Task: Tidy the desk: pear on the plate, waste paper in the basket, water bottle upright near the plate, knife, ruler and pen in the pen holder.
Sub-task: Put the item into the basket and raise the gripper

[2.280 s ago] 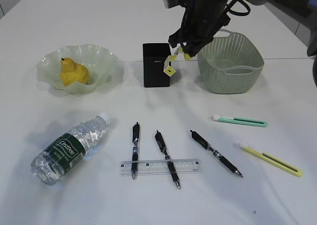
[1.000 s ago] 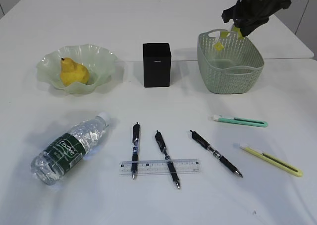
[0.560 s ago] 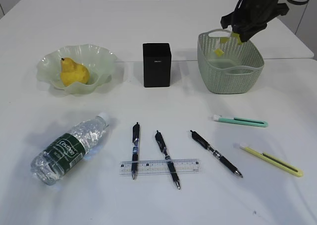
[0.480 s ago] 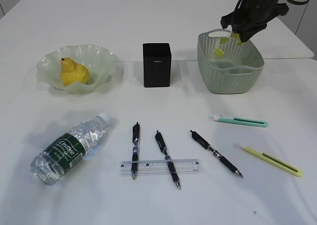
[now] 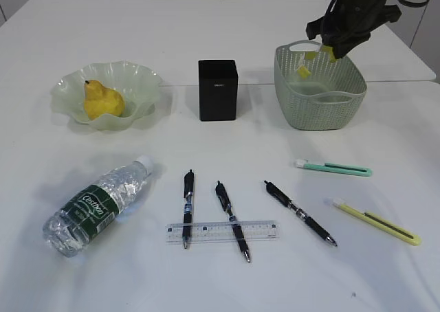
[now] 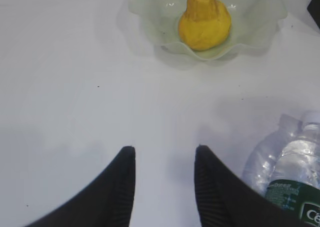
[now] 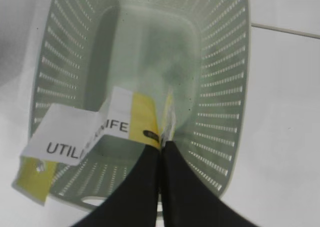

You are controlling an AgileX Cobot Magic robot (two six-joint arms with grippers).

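My right gripper (image 7: 161,142) is shut on the waste paper (image 7: 75,137), a yellow and white printed card. It hangs over the sage-green basket (image 7: 220,87), above its far rim in the exterior view (image 5: 304,70). My left gripper (image 6: 164,154) stands open and empty over the bare desk, to the left of the water bottle (image 6: 292,172). The pear (image 5: 102,100) sits on the plate (image 5: 141,78). The water bottle (image 5: 96,205) lies on its side. Three pens (image 5: 232,219) and the ruler (image 5: 261,230) lie in front of the black pen holder (image 5: 218,92).
A green knife (image 5: 333,168) and a yellow knife (image 5: 377,222) lie on the desk at the right, in front of the basket (image 5: 323,109). Two of the pens lie across the ruler. The left arm does not show in the exterior view.
The right gripper carried the waste paper from beside the pen holder rightward to above the basket, then dipped slightly. Over the last half second nothing has moved.
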